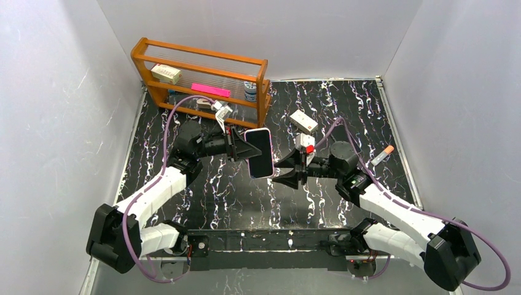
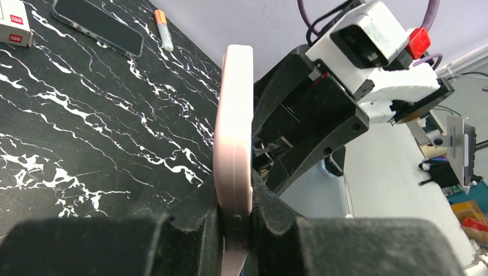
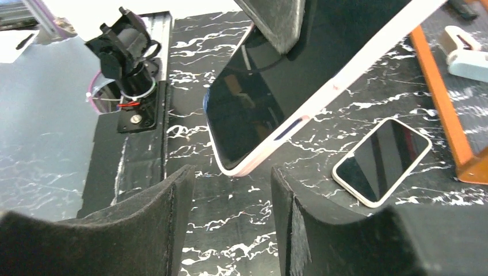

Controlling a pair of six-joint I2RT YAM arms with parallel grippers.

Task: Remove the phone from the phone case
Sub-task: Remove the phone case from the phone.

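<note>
Left wrist: left pincer clamps pink phone case (edge-on); right pincer parted, empty.

A black table top with white marble-like veins is enclosed by plain white walls. At its far left a brown wooden rack with thin clear rods is placed. On the upper level of the rack a small white box is seen, and beside it a flat pink bar and a small round jar. A white rectangular box is lying on the table right of the rack, and a white marker with an orange cap is found near the right wall
</note>
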